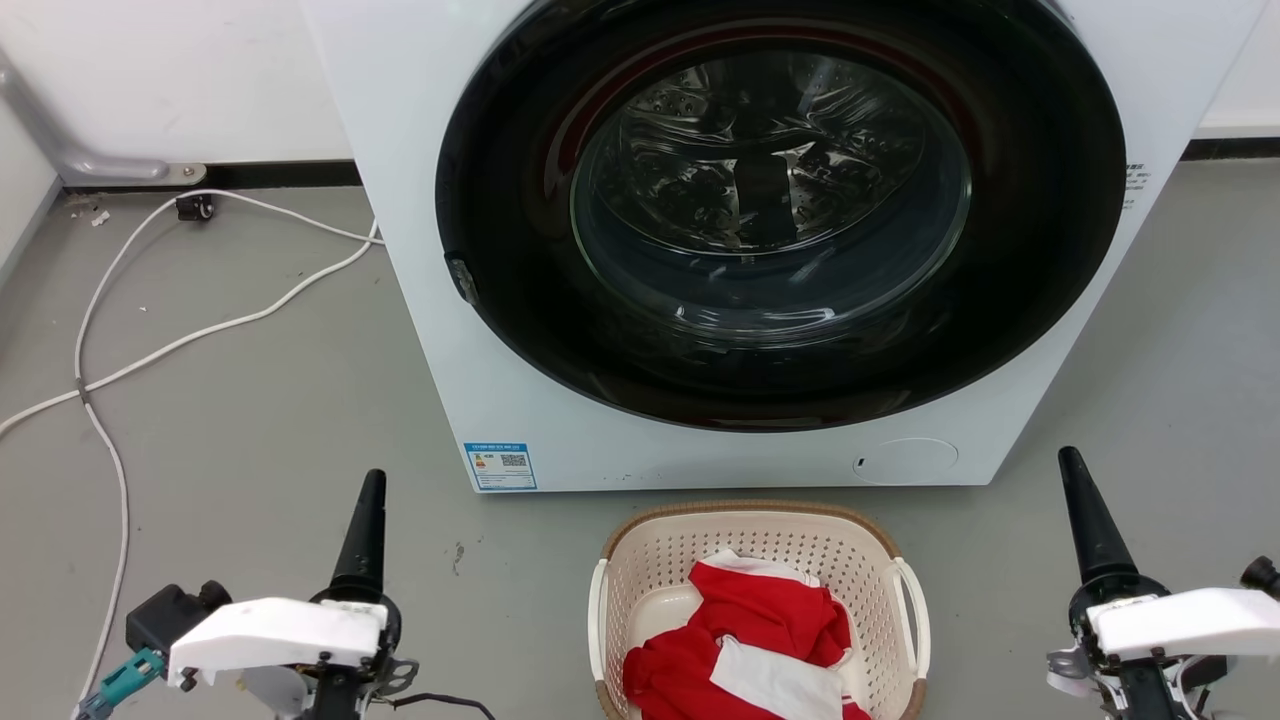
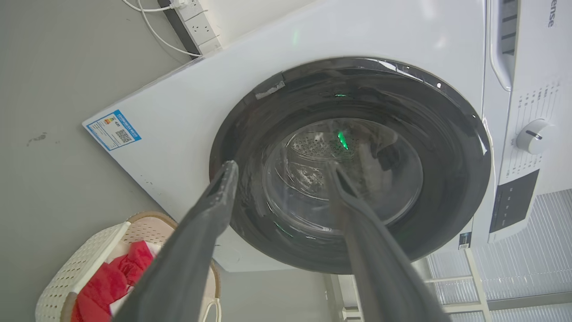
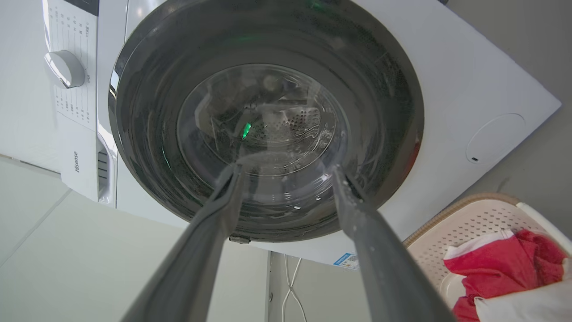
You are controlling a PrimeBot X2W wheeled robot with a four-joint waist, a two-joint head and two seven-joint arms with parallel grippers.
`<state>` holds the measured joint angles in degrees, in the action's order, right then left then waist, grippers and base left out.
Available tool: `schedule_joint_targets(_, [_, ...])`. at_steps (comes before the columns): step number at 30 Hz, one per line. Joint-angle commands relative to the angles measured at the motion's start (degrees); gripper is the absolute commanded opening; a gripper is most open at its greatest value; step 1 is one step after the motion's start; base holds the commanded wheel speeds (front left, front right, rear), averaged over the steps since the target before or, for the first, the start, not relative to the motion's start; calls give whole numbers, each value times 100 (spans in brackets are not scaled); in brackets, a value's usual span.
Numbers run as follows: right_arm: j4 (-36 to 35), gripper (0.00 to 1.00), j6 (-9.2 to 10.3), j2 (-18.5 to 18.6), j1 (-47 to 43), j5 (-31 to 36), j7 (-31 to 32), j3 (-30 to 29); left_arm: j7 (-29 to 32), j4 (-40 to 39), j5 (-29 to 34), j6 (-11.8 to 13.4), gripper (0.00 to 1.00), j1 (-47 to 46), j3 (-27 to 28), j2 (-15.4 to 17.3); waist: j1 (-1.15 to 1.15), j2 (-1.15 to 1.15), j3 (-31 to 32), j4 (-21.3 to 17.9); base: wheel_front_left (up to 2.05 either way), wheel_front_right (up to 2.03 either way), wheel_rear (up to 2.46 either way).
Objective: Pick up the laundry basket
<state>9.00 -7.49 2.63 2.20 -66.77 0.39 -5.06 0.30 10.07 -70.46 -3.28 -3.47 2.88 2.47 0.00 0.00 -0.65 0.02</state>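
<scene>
The laundry basket [image 1: 650,565] sits on the floor [image 1: 250,400] just in front of the washer [image 1: 400,200], holding red and white clothing [image 1: 760,610]. The left gripper [image 2: 281,170] and right gripper [image 3: 286,170] flank it, fingers spread and empty (well apart from its handles [image 1: 915,600]). Grasping one handle alone could tip the basket and spill the clothes.

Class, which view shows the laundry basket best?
Head view: the laundry basket shows nearly whole, both sides included. Left wrist view catches one end; right wrist view, a part cut by the frame.
</scene>
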Motion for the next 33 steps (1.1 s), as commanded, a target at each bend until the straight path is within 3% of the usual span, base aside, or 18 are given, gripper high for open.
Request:
schedule_joint_targets(1, [-184, 100, 0, 14, 16, 311, -65, 39, -64, -154, 287, 62, 100, -51, -54, 22, 0, 0, -2, 0, 0, 0, 0])
schedule_joint_targets(14, [-510, 100, 0, 18, -126, 1742, -348, 194, -345, -358, 1557, 357, 100, 10, -335, 28, 0, 0, -14, 0, 0, 0, 0])
schedule_joint_targets(33, [-745, 100, 0, 24, -300, 3175, -704, 283, -696, -523, 3217, 603, 100, 92, -671, 35, 0, 0, -21, 1, 0, 0, 0])
